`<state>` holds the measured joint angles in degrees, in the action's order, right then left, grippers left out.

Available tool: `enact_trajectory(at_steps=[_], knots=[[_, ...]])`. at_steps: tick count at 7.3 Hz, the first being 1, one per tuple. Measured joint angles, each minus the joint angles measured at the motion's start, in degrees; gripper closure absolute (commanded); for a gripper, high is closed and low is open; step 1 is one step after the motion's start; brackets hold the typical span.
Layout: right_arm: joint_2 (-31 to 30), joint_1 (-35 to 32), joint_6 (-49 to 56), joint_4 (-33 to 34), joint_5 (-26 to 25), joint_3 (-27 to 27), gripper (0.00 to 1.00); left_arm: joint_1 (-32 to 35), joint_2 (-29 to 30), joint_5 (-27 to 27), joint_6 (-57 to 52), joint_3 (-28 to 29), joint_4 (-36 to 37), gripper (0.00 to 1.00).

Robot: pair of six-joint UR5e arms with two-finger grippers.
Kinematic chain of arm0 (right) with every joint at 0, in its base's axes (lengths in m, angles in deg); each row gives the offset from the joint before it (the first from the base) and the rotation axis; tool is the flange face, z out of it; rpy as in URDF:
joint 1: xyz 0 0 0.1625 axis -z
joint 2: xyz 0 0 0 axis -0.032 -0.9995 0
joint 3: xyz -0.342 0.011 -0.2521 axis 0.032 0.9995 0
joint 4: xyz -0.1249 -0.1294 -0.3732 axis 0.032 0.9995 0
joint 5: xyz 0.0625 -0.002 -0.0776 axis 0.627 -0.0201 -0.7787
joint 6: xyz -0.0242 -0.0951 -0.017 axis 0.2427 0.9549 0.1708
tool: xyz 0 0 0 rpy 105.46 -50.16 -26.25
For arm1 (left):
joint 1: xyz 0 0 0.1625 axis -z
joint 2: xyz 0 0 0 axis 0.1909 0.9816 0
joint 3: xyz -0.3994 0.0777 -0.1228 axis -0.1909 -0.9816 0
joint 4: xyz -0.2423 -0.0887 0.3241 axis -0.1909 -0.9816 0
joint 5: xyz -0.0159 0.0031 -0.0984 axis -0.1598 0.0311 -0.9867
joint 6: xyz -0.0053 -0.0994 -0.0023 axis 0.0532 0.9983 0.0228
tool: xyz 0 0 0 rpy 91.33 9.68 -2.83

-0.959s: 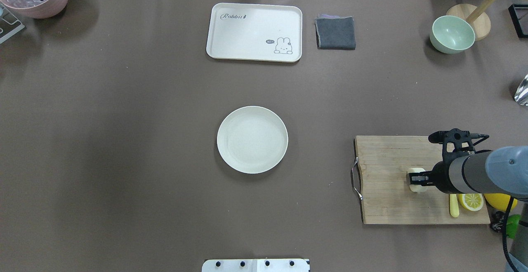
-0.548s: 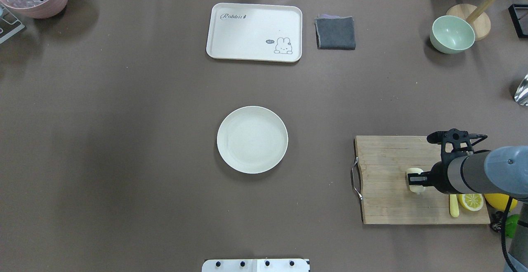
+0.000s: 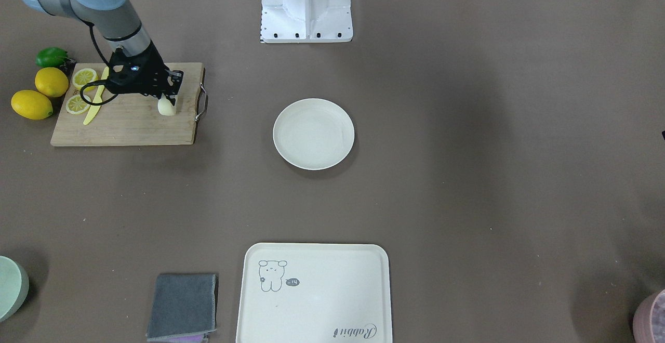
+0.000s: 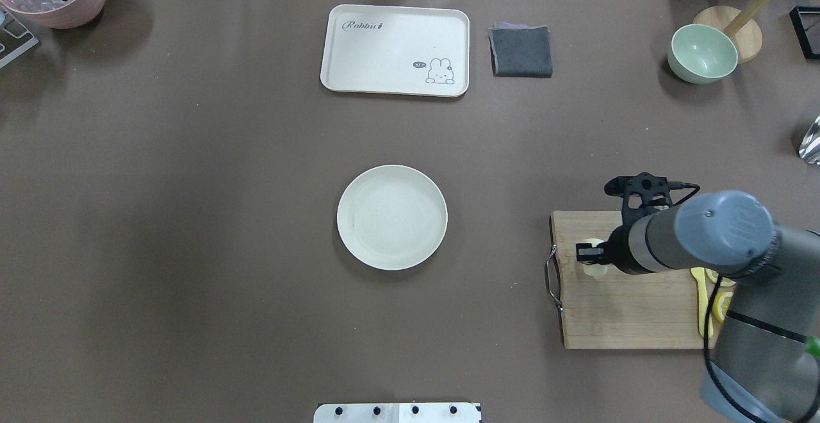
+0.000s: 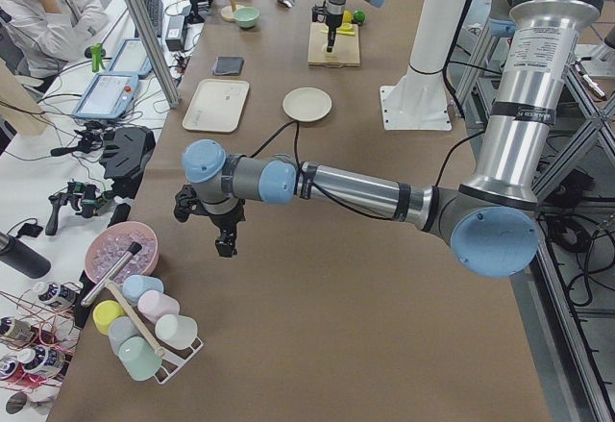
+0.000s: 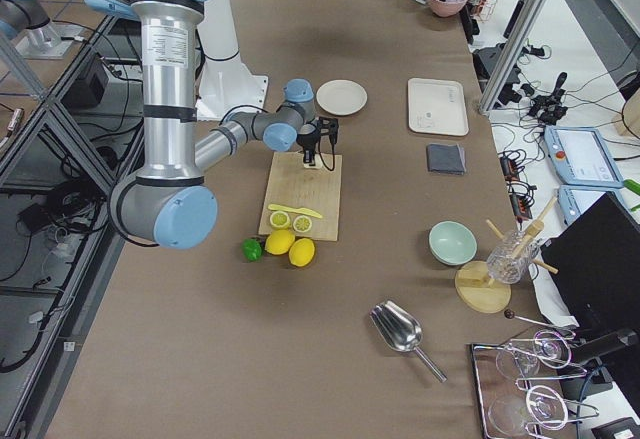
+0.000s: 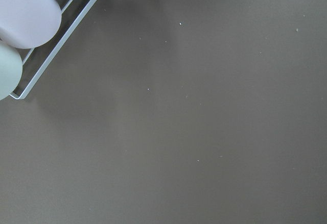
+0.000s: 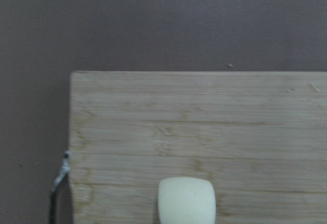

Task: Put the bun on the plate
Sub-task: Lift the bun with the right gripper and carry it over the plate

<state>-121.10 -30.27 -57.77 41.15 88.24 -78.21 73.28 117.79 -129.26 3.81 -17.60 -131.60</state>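
**Bun** point(image 8: 186, 201): small, pale cream, smooth. It is pinched in the right end effector point(image 4: 590, 257) over the wooden cutting board point(image 4: 628, 314), toward the board's end with the metal handle point(image 4: 552, 279). Whether its underside touches the wood cannot be told.

**Right end effector**: points downward, fingers pressed onto the bun's two sides.

**Plate** point(image 4: 392, 217): round, off-white, raised rim, nothing on it. It sits mid-counter, well apart from the board.

**Left end effector** point(image 5: 227, 246): hangs above bare counter point(image 4: 192, 218) near a wire rack of pastel cups point(image 5: 144, 331). It shows only in the side view, so I cannot tell whether its fingers are spread or pressed together.

**Cutting board contents, far end from the handle**: two lemon slices point(image 3: 83, 78) and a yellow knife point(image 3: 93, 109).

**Beside that end of the board, on the counter**: two whole lemons point(image 3: 51, 81) and a lime point(image 3: 52, 57).

**Far edge of the counter**: a cream tray with a rabbit drawing point(image 4: 394, 51), a folded grey cloth point(image 4: 521, 51) just beside it, and a pale green bowl point(image 4: 702, 53) further along.
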Motion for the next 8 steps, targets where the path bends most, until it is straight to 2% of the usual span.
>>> enact_trajectory(at_steps=[2, 4, 5, 6, 7, 8], knots=[[13.0, 0.2, -3.0, 9.4, -0.3, 3.4, 0.75, 0.0, -0.5, 0.0, 0.0, -0.1, -0.1, 0.02], [22.5, 0.6, -7.3, 11.3, -0.6, 8.4, 0.74, 0.1, -1.0, 0.0, 0.0, -0.3, -0.1, 0.02], [27.8, 1.0, -9.2, 11.7, -1.2, 12.7, 0.65, 0.1, -1.3, -0.1, 0.0, -0.4, -0.1, 0.02], [33.2, 1.5, -10.7, 12.0, -2.2, 17.9, 0.51, 0.2, -1.5, -0.1, 0.0, -0.4, -0.2, 0.02], [37.7, 2.1, -12.0, 12.0, -3.2, 22.9, 0.26, 0.2, -1.5, -0.1, 0.0, -0.4, -0.2, 0.02], [40.3, 2.8, -12.9, 11.9, -3.9, 26.1, 0.08, 0.2, -1.6, -0.1, 0.0, -0.4, -0.2, 0.02]])
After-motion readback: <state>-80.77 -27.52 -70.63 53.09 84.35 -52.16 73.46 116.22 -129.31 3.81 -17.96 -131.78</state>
